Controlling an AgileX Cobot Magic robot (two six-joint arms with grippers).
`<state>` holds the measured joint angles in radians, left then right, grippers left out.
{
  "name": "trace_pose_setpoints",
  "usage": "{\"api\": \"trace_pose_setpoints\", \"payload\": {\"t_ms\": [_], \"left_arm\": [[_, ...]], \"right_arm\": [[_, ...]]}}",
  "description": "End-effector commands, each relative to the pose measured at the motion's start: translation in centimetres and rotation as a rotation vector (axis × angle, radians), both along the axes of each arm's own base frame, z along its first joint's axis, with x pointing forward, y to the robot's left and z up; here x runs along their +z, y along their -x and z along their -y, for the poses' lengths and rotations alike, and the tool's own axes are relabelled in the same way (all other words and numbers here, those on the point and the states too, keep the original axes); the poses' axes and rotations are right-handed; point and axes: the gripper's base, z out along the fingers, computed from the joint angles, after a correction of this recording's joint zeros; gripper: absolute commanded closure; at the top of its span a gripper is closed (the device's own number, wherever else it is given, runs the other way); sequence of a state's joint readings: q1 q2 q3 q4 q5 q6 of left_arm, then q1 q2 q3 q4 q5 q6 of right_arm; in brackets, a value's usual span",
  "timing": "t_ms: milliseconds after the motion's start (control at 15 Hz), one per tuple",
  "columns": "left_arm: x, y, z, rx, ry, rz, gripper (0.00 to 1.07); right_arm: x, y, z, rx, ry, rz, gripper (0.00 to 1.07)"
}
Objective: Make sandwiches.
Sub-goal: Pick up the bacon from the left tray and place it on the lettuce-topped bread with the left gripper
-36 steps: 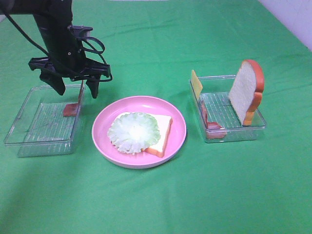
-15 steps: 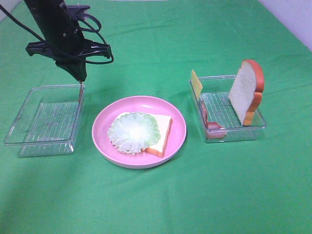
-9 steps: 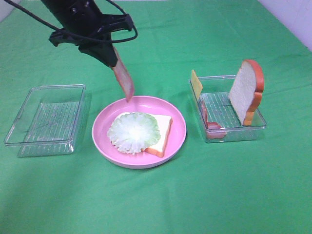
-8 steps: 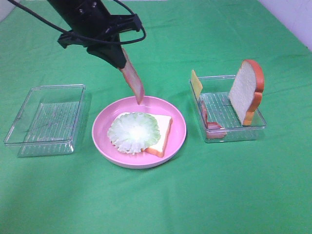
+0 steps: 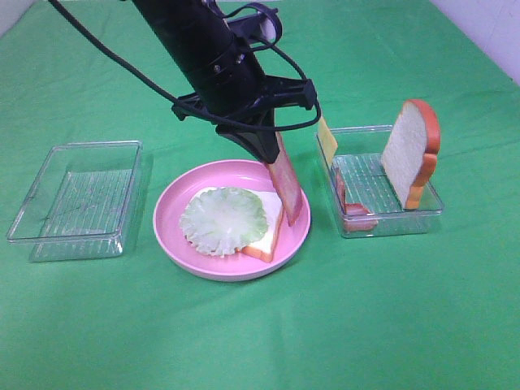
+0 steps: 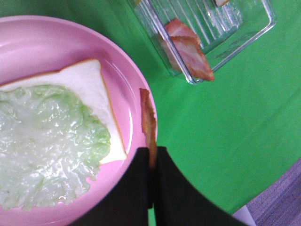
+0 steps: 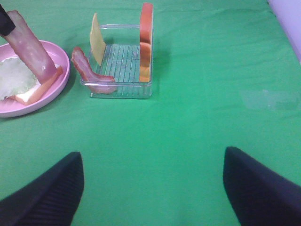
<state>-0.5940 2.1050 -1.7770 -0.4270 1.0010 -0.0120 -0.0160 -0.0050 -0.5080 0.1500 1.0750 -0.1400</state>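
I hold 1 bacon strip (image 5: 289,193) pinched in left gripper (image 5: 273,153) | dangling over right side of plate (image 5: 173,208), ready to lay on lettuce (image 5: 223,219) | right gripper (image 7: 150,188) spread, idle.

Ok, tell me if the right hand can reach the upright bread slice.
Probably yes. The right hand is open, only bare green cloth lies between it and the clear tray, and the bread slice stands upright there with its top exposed.

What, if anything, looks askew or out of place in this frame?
Slightly odd: in the right tray a bacon strip slumps against the wall nearest the plate, and the cheese slice stands on edge, sticking up over the rim. Nothing looks spilled or damaged.
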Motion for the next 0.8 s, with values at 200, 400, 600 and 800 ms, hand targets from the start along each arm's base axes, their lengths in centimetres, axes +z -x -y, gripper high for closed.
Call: {"api": "trace_pose_setpoints", "payload": {"t_ms": [200, 400, 600, 800], "left_arm": [[-2.9, -0.3, -0.8, -0.024, -0.17, -0.035, 1.07], [-3.4, -0.9, -1.8, 0.024, -0.286, 0.01, 1.07], [-3.4, -1.0, -2.0, 0.021, -0.305, 0.023, 1.07], [-3.4, -1.1, -2.0, 0.022, -0.303, 0.026, 0.99]], "right_arm": [[0.0, 0.0, 0.0, -0.001, 0.008, 0.014, 0.3], [0.0, 0.0, 0.0, -0.001, 0.008, 0.014, 0.3], [0.0, 0.0, 0.0, -0.001, 0.008, 0.014, 0.3], [0.0, 0.0, 0.0, -0.001, 0.008, 0.014, 0.3]]}}
